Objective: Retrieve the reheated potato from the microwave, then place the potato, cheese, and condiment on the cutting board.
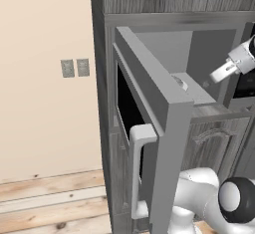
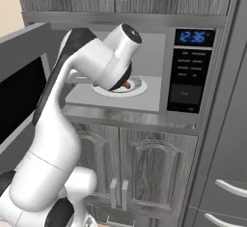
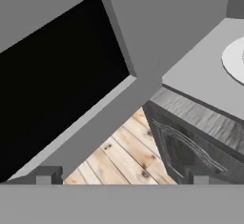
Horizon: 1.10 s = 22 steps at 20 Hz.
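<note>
- The built-in grey metal microwave (image 2: pixel 144 95) is seen with its door (image 1: pixel 149 113) swung fully open; the door carries a wide dark window and one pale vertical bar handle (image 1: pixel 137 171).
- In the hand view, the two small grey fingertips (image 3: pixel 45 176) of the jaws are seen far apart at the bottom corners, so the jaws stand wide, and nothing is held between them.
- In the left base view, the gripper (image 1: pixel 221 72) is seen at the right edge, in front of the open microwave cavity, its pale fingers pointing down and to the left.
- One round white turntable plate (image 2: pixel 137 90) lies on the grey floor of the cavity; part of its rim is also seen at the right edge of the hand view.
- One small tan-brown lump, taken to be the potato (image 2: pixel 126 84), is glimpsed on that plate in the right base view, mostly hidden behind the white arm.
- The potato lies inside the microwave, apart from the jaws and not between them.
- One blue clock display (image 2: pixel 192 37) is seen at the top of the dark control panel, to the right of the cavity.
</note>
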Available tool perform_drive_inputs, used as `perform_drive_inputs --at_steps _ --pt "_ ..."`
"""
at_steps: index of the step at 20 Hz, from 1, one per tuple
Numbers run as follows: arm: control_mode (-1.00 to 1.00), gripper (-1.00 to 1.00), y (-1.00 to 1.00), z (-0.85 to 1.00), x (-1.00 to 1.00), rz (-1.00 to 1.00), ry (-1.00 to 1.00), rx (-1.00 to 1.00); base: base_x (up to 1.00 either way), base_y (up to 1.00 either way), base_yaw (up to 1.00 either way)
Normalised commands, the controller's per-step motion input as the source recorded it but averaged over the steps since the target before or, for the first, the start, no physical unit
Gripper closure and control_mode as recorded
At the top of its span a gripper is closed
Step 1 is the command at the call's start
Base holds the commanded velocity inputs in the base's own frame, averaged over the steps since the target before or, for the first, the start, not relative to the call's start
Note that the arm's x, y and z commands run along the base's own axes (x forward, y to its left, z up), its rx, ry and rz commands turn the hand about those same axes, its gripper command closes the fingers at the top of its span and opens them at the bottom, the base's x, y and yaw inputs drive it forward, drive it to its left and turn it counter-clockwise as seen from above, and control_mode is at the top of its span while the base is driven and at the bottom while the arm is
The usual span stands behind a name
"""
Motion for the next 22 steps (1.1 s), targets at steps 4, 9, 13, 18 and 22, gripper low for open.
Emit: perform_drive_inputs --at_steps 4,9,13,18,22 --pt "-1.0 -1.0 -0.22 -0.4 0.2 -0.09 -0.04 -0.03 0.0 0.0 0.0" --pt "-1.0 -1.0 -0.07 -0.41 0.19 -0.08 -0.22 -0.05 0.0 0.0 0.0" --pt "-1.0 -1.0 0.0 -0.16 0.4 -0.16 -0.13 -0.07 0.0 0.0 0.0" --pt "-1.0 -1.0 0.0 0.0 0.55 -0.17 0.0 -0.07 0.0 0.0 0.0" --pt "-1.0 -1.0 -0.05 0.01 0.59 -0.11 0.1 -0.03 0.0 0.0 0.0"
